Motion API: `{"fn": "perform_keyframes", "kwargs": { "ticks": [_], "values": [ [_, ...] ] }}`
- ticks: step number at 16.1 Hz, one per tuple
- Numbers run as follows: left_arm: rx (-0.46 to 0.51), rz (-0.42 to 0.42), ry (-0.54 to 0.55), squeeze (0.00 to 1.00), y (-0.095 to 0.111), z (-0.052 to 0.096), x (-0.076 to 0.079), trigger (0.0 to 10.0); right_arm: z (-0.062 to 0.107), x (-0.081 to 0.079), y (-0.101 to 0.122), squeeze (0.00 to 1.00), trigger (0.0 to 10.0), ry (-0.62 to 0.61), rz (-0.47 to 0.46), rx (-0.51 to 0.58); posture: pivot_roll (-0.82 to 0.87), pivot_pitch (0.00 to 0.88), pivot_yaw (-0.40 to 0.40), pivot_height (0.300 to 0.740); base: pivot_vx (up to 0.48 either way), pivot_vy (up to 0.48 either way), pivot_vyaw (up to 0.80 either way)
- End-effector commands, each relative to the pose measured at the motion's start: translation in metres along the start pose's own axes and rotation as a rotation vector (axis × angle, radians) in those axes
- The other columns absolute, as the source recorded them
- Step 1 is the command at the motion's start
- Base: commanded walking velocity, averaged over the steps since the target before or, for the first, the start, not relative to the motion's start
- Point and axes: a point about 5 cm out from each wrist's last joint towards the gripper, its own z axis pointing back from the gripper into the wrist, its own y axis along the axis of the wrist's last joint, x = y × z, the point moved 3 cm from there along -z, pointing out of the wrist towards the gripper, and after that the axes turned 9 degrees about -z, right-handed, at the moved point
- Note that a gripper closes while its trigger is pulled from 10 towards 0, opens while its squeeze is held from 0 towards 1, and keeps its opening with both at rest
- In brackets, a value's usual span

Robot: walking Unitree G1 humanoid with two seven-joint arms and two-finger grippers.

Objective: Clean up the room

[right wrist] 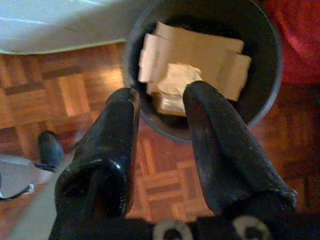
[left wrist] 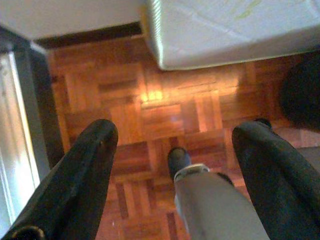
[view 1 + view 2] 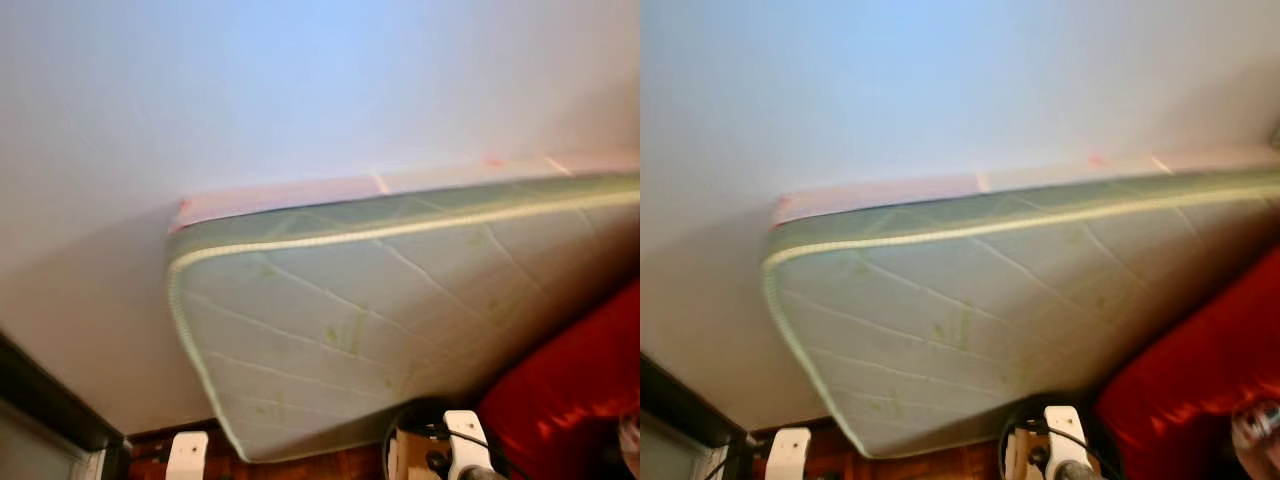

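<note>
A round black bin stands on the parquet floor and holds flattened cardboard with a crumpled ball of paper on top. My right gripper hangs just above the bin's near rim, open, and nothing is pinched between its fingers. The bin's dark rim also peeks in at the bottom of the head views. My left gripper is open and empty, pointing down at bare parquet beside my own grey leg and dark foot.
A pale green quilted mattress leans against the white wall, its lower corner on the floor. A shiny red object lies right of the bin. A dark door frame runs along the left.
</note>
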Motion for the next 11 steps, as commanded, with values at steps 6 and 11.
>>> {"fn": "perform_keyframes", "kwargs": {
  "ticks": [6, 11],
  "values": [
    [-0.004, -0.005, 0.003, 0.00, -0.0015, 0.0003, -0.0010, 10.0, -0.0005, -0.0016, 0.0049, 0.00, 10.0, 0.001, 0.001, 0.008, 0.03, 0.000, -0.025, 0.740, 0.000, 0.000, -0.63],
    [-0.001, -0.005, 0.010, 0.00, -0.0016, 0.0004, -0.0010, 10.0, -0.0003, -0.0002, 0.0051, 0.00, 10.0, -0.006, -0.002, 0.013, 0.03, 0.000, -0.027, 0.740, 0.000, 0.000, -0.64]
  ]
}}
